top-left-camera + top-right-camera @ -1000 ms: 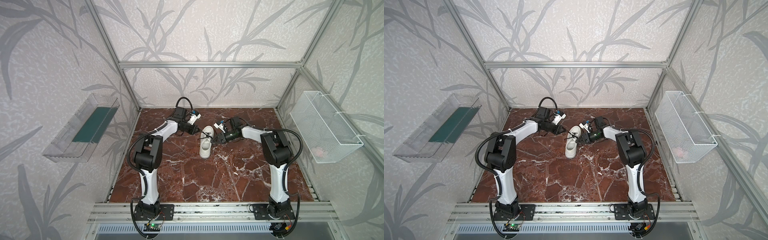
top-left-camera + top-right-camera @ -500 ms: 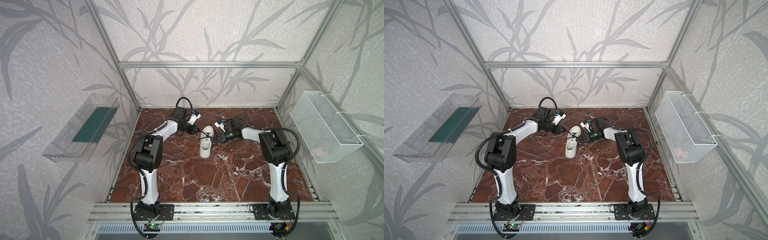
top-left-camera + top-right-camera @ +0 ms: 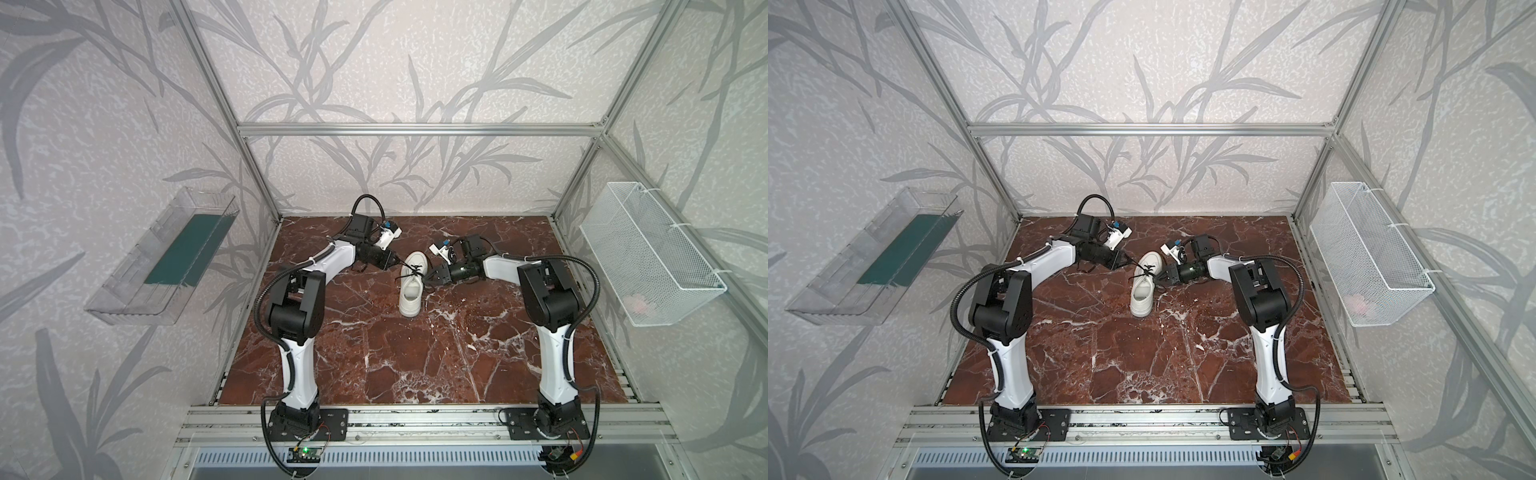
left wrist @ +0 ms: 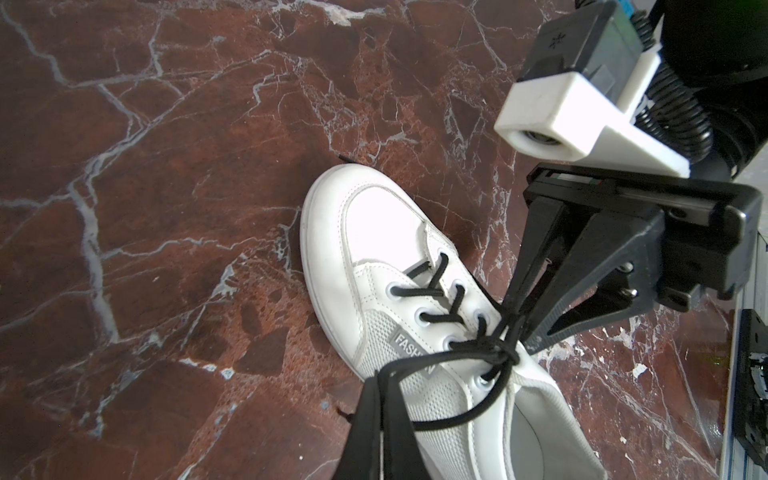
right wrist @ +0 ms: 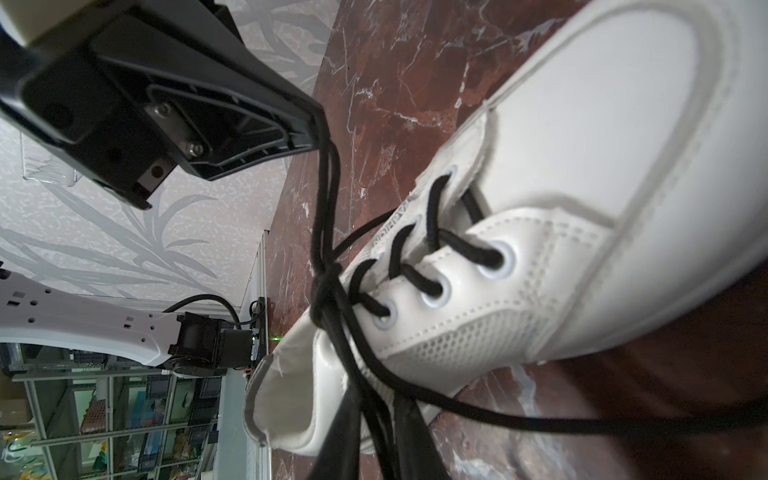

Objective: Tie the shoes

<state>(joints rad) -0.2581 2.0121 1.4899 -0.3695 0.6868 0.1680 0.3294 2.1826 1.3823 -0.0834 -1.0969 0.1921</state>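
Observation:
A white sneaker (image 3: 411, 286) (image 3: 1144, 286) lies on the red marble table, toe toward the back, in both top views. Its black laces (image 4: 436, 291) cross into a knot (image 4: 505, 353) over the tongue. My left gripper (image 3: 395, 264) (image 4: 385, 376) sits at the shoe's left side, shut on a lace loop that runs tight to the knot. My right gripper (image 3: 430, 279) (image 5: 376, 401) is at the shoe's right side by the knot. Its fingers (image 4: 536, 266) are pinched on lace strands. The lace (image 5: 540, 419) trails off across the table. The left gripper (image 5: 320, 120) also shows in the right wrist view.
A clear plastic bin (image 3: 162, 257) with a green bottom hangs on the left wall. A white wire basket (image 3: 648, 253) holding something pink hangs on the right wall. Aluminium frame posts stand at the table's corners, and a rail (image 3: 415, 419) runs along the front.
The right gripper has edged slightly away from the shoe's side and its jaws have drawn in on the lace. The left arm and the shoe have stayed put.

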